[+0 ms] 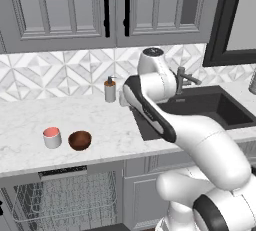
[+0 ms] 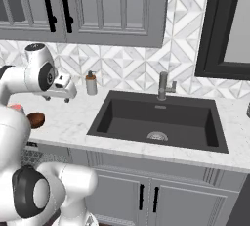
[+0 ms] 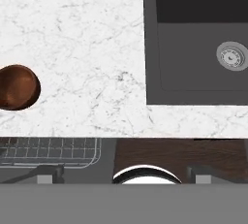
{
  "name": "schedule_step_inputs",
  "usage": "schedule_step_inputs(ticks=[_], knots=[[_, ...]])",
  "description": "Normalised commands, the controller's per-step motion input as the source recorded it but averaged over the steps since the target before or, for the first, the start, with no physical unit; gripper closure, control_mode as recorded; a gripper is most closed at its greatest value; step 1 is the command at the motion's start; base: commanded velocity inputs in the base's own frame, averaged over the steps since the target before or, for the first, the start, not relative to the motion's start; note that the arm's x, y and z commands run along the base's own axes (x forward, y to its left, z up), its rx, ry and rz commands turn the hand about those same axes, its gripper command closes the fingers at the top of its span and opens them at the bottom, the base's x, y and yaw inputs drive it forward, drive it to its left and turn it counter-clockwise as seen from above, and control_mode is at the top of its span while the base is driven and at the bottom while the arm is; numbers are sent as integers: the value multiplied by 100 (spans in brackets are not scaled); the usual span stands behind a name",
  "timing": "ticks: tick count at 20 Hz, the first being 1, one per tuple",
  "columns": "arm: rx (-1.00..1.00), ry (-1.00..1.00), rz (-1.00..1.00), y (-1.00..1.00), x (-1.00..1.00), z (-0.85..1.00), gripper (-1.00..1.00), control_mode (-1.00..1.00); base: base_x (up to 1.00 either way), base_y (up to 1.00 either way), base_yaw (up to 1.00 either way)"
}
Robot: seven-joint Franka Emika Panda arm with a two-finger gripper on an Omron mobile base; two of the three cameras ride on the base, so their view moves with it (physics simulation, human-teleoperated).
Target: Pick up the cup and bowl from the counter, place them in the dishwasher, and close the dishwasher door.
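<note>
White marble counter [image 1: 30, 115] with faint grey veins runs under grey panelled cabinets [image 1: 60, 10] and a diamond-patterned tile backsplash [image 1: 55, 72], a dark inset sink [image 2: 158, 120] sunk into it. Near the front edge sits the short light-grey cylindrical cup [image 1: 52, 137], upright, salmon-red mouth facing up, and just beside it the round reddish-brown wood-like bowl [image 1: 80, 140], also rim up. Directly below, the dishwasher [image 1: 62, 173] stands open, grey wire rack [image 1: 60, 195] showing. Over the counter hangs the claw [image 3: 123, 174], its jaws spread wide and empty.
</note>
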Motion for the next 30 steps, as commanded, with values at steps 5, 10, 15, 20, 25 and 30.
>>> schedule_step_inputs(ticks=[5,10,15,20,25,30], knots=[[0,0,-4,46,22,0,-100,-100,0,0,0],[-1,3,-3,31,45,0,-100,-100,0,0,0],[-1,9,0,15,26,-1,-100,-100,0,0,0],[1,10,0,26,8,-56,-100,-100,0,0,0],[1,0,0,55,12,-57,-100,-100,0,0,0],[1,8,6,71,18,-78,-100,-100,0,0,0]])
